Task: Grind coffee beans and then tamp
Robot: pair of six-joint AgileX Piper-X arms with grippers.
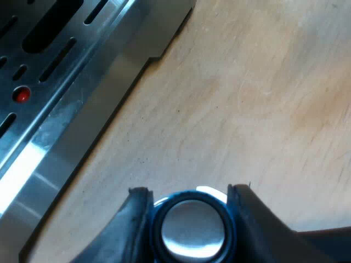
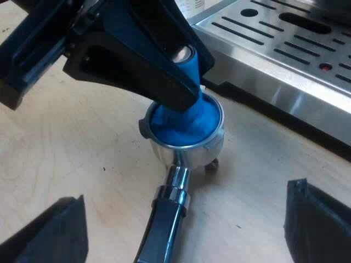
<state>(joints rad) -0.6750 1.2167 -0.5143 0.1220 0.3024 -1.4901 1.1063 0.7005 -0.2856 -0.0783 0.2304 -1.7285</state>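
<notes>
While left gripper (image 1: 189, 190) grips blue tamper (image 1: 193, 230) seated in metal holder (image 2: 189, 148) on worktop (image 2: 82, 153), tamping is under way, grinding judged done; right gripper (image 2: 184, 197) jaws wide, empty

Holder (image 2: 174, 181) handle's end cut off; tamper (image 2: 192, 118) partly behind left jaws

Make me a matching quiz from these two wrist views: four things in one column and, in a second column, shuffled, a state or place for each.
Things:
1. tamper
2. metal holder
3. right claw
4. drip tray

States or places:
A. open, gripping nothing
B. slotted steel with a small red dot
C. blue, standing in the metal holder, gripped by the left claw
D. lying on the wooden table

Pairs: 1-C, 2-D, 3-A, 4-B.
</notes>
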